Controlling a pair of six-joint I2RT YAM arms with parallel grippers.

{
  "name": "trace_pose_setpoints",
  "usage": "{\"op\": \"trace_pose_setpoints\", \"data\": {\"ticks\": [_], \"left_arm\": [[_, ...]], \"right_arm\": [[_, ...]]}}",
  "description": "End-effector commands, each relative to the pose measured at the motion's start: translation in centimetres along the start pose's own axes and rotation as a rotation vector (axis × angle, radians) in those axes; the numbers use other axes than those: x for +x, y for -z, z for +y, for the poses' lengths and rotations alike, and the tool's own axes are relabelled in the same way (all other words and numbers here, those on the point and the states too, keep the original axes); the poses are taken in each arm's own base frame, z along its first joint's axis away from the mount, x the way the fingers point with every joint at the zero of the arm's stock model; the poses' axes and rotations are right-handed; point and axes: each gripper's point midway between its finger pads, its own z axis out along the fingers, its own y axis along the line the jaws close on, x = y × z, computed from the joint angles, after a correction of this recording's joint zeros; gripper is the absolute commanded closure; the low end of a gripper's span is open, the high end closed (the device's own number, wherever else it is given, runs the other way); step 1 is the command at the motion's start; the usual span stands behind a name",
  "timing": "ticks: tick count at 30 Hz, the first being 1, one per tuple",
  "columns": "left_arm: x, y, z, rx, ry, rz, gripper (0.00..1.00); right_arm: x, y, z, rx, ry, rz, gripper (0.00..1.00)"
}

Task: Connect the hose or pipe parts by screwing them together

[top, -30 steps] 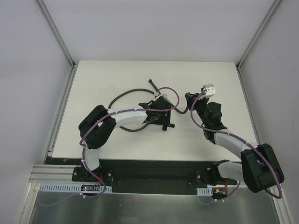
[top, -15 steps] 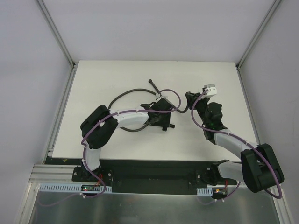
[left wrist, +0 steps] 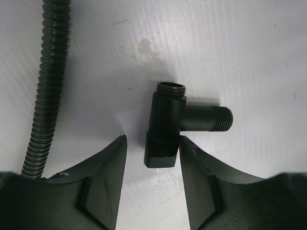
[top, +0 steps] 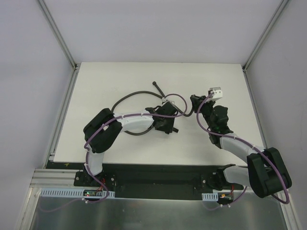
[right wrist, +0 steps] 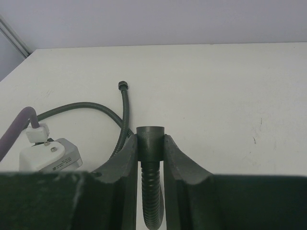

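Pick-up stage here: the left tool (left wrist: 152, 146) sits low over the black angled pipe fitting (left wrist: 165, 122), fingers apart on either side of its square foot. There is a clear gap on the left of the frame. The right finger looks to be just brushing the fitting, though the view makes that hard to call.

The fitting lies flat on the white surface (left wrist: 249, 57), centre frame. Its long body runs up the picture with the threaded mouth toward the top, and the side spigot points right.

The right tool (right wrist: 150, 143) is clamped on the dark cylindrical end collar (right wrist: 150, 135) of the dark grey corrugated flexible hose (right wrist: 86, 108). The collar's axis is upright in the frame, with its open end toward the top.

Next up, most likely: pinch the fitting, lift it, and turn one thread to face that collar squarely before any twisting starts.
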Motion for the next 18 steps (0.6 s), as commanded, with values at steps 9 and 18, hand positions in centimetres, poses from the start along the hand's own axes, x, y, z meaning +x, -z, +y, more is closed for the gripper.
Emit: {"op": "trace_pose_setpoints", "data": {"ticks": [9,18], "left_arm": [[2.6,4.7,2.6,-0.062,0.001,0.049,1.00],[3.4,8.4,7.5,-0.193,0.040,0.013,1.00]], "right_arm": [[-1.4,1.0,1.7,-0.101,-0.012,-0.057,0.91],[4.0,3.7,7.3,-0.416,-0.042,0.114,0.89]]}}
